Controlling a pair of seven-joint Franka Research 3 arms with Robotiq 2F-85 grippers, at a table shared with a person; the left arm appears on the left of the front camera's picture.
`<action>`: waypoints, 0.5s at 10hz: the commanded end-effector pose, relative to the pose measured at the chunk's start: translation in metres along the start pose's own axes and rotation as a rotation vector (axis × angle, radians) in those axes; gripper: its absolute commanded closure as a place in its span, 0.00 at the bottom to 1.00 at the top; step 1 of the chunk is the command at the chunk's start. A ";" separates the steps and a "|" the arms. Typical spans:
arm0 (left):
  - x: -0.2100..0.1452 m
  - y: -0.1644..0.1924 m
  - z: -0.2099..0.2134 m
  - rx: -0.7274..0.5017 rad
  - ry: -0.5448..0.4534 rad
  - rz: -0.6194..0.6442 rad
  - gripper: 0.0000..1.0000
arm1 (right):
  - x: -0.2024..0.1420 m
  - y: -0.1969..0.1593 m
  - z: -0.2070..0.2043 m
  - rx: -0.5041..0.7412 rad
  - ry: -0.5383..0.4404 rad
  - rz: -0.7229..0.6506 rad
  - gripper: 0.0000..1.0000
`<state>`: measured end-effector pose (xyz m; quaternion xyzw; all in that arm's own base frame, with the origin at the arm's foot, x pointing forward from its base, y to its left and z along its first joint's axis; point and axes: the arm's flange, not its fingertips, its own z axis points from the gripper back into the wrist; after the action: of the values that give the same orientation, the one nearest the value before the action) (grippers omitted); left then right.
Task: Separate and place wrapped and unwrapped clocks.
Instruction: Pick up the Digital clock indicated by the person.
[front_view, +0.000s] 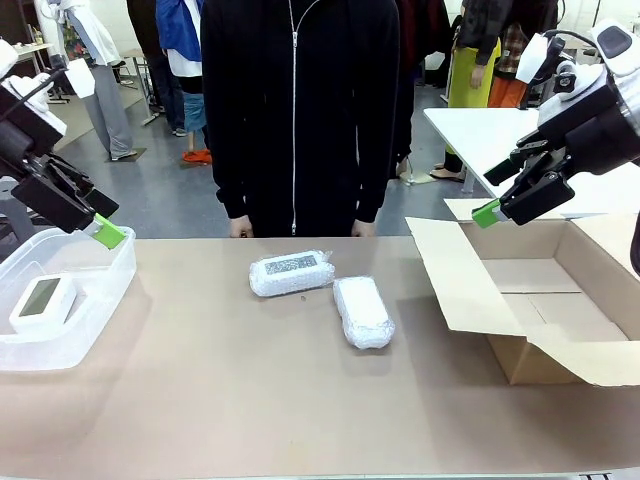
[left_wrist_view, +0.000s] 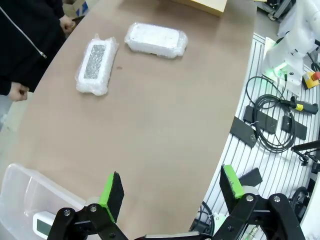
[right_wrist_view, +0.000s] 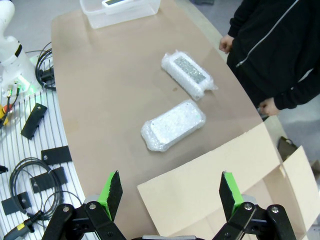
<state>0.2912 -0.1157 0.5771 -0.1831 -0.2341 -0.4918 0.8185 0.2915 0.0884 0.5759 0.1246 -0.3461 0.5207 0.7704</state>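
Two wrapped clocks in bubbly film lie mid-table: one (front_view: 290, 273) (left_wrist_view: 96, 64) (right_wrist_view: 188, 73) nearer the person, the other (front_view: 363, 311) (left_wrist_view: 156, 40) (right_wrist_view: 173, 124) closer to the box. The unwrapped clock (front_view: 42, 302) (left_wrist_view: 43, 223) (right_wrist_view: 114, 2) rests in the clear plastic bin (front_view: 95, 315) at the left. My left gripper (front_view: 108, 234) (left_wrist_view: 172, 191) hangs open above the bin's far edge, holding nothing. High over the open cardboard box (front_view: 545, 300) (right_wrist_view: 235, 175), my right gripper (front_view: 487, 212) (right_wrist_view: 170, 192) stands open with nothing between its pads.
A person in a black zip jacket stands at the far edge, both hands (left_wrist_view: 17, 92) by the table. Box flaps (front_view: 455, 280) spread toward the middle. Cables and black plates (left_wrist_view: 267, 125) lie on the frame beside the table. The near half of the brown tabletop (front_view: 250, 400) is bare.
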 end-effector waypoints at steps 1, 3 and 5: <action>0.002 0.000 0.000 0.008 0.006 0.006 0.00 | -0.002 0.001 -0.002 0.018 -0.010 -0.001 0.00; 0.002 0.000 0.000 0.008 0.006 0.006 0.00 | -0.002 0.001 -0.002 0.018 -0.010 -0.001 0.00; 0.002 0.000 0.000 0.008 0.006 0.006 0.00 | -0.002 0.001 -0.002 0.018 -0.010 -0.001 0.00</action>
<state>0.2912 -0.1158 0.5771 -0.1831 -0.2340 -0.4918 0.8185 0.2915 0.0884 0.5759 0.1246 -0.3461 0.5207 0.7704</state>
